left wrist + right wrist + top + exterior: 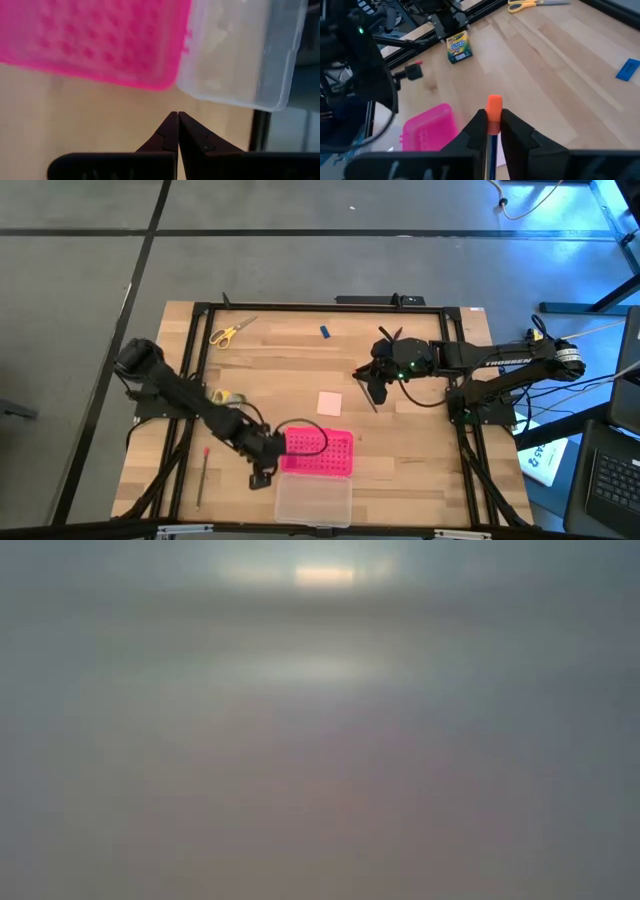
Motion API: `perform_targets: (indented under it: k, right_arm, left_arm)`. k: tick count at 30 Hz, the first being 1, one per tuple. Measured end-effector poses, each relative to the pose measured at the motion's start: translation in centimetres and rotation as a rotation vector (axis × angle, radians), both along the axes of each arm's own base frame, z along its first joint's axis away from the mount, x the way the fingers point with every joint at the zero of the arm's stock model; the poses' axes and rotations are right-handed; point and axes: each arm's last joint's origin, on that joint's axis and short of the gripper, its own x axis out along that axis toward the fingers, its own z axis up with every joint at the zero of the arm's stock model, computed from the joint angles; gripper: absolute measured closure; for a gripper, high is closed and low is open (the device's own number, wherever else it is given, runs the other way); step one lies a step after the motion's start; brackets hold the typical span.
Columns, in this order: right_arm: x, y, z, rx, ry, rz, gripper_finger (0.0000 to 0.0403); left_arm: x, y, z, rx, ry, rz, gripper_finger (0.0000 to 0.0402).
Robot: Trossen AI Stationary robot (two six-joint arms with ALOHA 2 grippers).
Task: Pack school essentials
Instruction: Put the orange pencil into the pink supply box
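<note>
Holding a pencil (492, 131) with an orange eraser end between its nearly closed fingers, the right pincer (375, 388) hangs over the middle of the table (420, 450), just beside the pink pad (329, 402). In the high view the pencil shows only as a thin dark line slanting down from the fingers, so how close its tip comes to the wood is hard to judge.

The left pincer (262, 477) sits low at the near side, fingers pressed fully together with nothing between them, right next to the pink half of the box (318, 452); the box's clear half (313, 502) lies open toward the table's near edge.

The scissors (230, 332) lie at the far left corner. The blue piece (325, 332) lies near the far edge, well apart from the pad. The crayon box (222, 396) lies by the left arm, partly hidden in the high view. A pen (203, 476) with a red tip lies near the left edge.

The low view shows only a grey blur.
</note>
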Motion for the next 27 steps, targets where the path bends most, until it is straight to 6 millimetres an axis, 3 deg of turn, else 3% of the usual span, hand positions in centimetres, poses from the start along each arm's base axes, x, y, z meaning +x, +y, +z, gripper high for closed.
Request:
perform_targets:
  k: [4,9,19,27]
  right_arm:
    - [0.0,0.0,0.0,-0.009,0.001,0.005,0.0359]
    - [0.0,0.0,0.0,-0.01,0.001,0.005,0.0359]
    - [0.0,0.0,0.0,-0.008,0.0,0.004,0.0359]
    - [0.0,0.0,0.1,-0.004,-0.008,0.002,0.0359]
  left_arm:
    - [0.2,-1.6,-1.7,-0.06,0.047,-0.025,0.0401]
    - [0.9,-3.0,-2.3,-0.124,-0.019,-0.063,0.0401]
    - [1.8,-3.5,-4.3,-0.125,-0.027,-0.058,0.0401]
    - [3.3,-2.6,-4.0,-0.132,-0.129,-0.046,0.0401]
